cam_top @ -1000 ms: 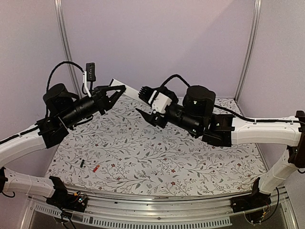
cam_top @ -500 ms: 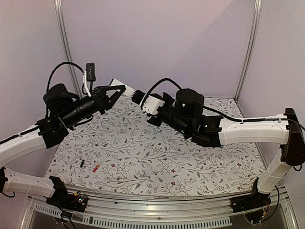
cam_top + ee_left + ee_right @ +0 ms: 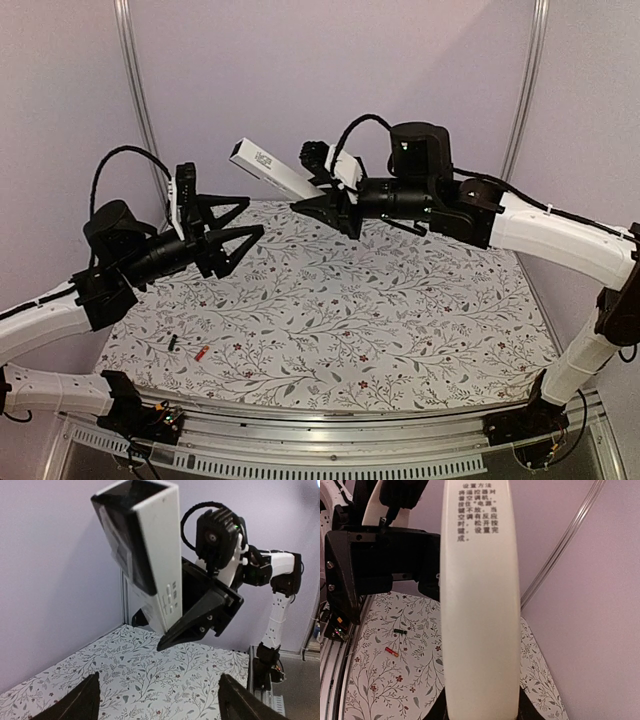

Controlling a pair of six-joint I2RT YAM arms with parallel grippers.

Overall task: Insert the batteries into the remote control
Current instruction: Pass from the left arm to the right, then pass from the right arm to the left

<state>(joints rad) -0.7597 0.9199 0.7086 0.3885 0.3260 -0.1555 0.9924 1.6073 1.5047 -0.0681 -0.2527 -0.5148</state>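
The white remote control (image 3: 272, 168) hangs in the air above the far part of the table, tilted up to the left, with my right gripper (image 3: 322, 197) shut on its lower end. It fills the right wrist view as a pale bar (image 3: 480, 605) with printed text. In the left wrist view the remote control (image 3: 150, 555) shows its dark end. My left gripper (image 3: 236, 224) is open and empty, left of and below the remote, apart from it. The batteries lie on the cloth near the front left: one black (image 3: 172, 342), one red-orange (image 3: 201, 353), also black (image 3: 399, 630) and red-orange (image 3: 391, 651).
A floral cloth (image 3: 400, 320) covers the table. Purple walls and metal corner posts (image 3: 137, 90) close in the back and sides. A metal rail (image 3: 330, 455) runs along the near edge by the arm bases.
My right gripper has shut on the remote control and lifted it higher. My left gripper has let go of it, opened, and drawn back down to the left.
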